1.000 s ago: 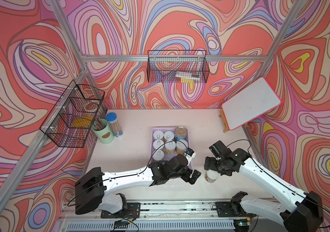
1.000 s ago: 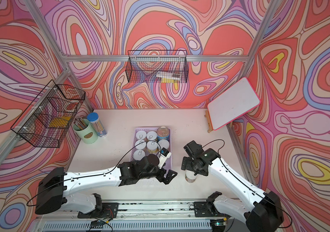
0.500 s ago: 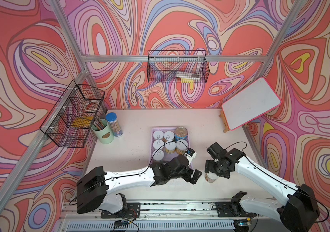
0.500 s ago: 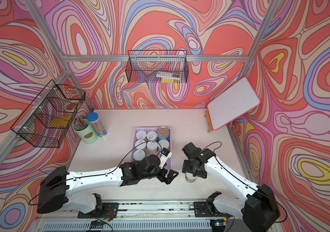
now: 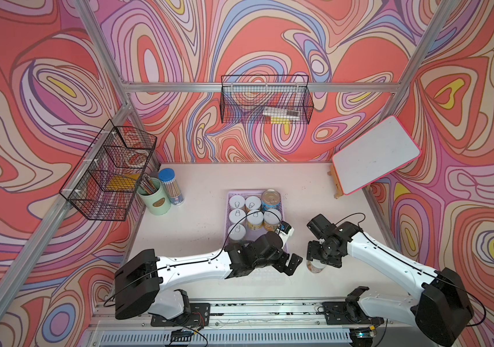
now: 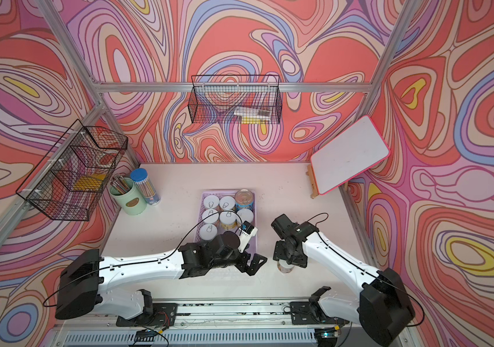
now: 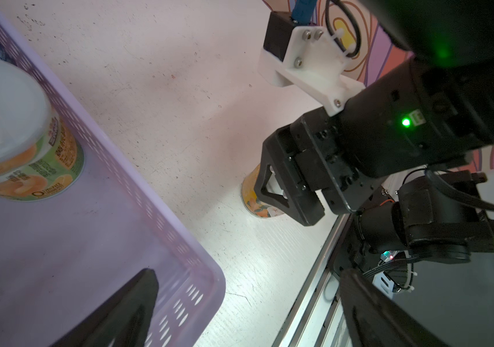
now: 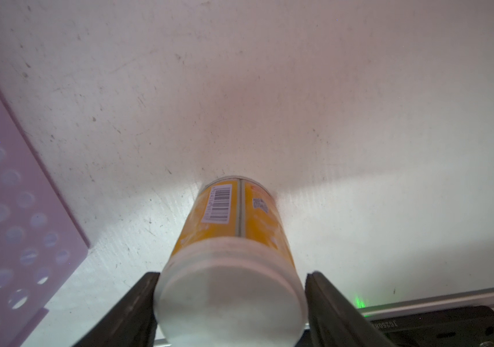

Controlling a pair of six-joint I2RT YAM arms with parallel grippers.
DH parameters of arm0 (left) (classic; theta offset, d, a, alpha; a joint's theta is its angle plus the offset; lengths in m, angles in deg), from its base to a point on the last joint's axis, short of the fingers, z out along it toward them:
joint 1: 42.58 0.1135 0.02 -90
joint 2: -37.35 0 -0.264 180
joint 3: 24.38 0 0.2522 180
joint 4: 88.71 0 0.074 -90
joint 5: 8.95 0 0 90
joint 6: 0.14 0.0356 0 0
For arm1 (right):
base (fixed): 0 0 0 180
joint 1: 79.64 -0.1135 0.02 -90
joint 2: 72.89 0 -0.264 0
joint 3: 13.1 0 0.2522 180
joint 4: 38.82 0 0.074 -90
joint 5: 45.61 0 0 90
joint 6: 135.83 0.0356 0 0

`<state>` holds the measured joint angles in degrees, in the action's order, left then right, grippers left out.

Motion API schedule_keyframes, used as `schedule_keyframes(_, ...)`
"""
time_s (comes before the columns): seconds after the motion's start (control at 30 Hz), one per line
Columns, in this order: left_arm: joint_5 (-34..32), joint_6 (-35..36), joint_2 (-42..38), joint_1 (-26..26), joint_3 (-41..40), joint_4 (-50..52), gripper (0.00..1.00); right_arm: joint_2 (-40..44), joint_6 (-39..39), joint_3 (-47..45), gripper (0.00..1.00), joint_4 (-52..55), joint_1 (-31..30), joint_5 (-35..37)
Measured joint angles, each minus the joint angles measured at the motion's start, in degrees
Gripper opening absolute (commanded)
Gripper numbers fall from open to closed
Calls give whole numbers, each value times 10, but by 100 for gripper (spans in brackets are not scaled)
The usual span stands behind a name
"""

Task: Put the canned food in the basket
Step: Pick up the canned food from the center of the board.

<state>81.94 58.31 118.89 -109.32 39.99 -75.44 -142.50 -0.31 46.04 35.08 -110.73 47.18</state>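
One can (image 5: 316, 266) stands outside the basket (image 5: 283, 210), upright on the counter (image 5: 197, 234) near the front edge. A second ago the right tool (image 5: 320, 259) hung spread above it. Now that tool has dropped and drawn in, closing around the can. The left tool (image 5: 292, 265) has not budged. It is spread wide, just beside the can, at the basket's near corner. In both top views seven cans (image 6: 220, 214) fill the basket's far end. The left arm (image 6: 149, 267) lies across its near end, between the can and the free floor there. A cup (image 6: 133, 201), a tube (image 6: 146, 187) and a whiteboard (image 6: 347, 156) stand well apart.

From the left wrist, the right tool (image 7: 281, 192) covers the top of the can (image 7: 250, 196). The basket (image 7: 137, 192) wall runs between it and a can inside.

From the right wrist, both fingers (image 8: 137, 300) flank the white lid (image 8: 230, 300). The can's (image 8: 230, 222) foot is on the counter, apart from the basket (image 8: 14, 210).
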Motion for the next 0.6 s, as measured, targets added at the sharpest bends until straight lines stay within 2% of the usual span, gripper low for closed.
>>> schedule_keyframes(0.6, 0, -8, 0, 0, -3, 0, 99, -5, 0, 2, 60, 6, 0, -3)
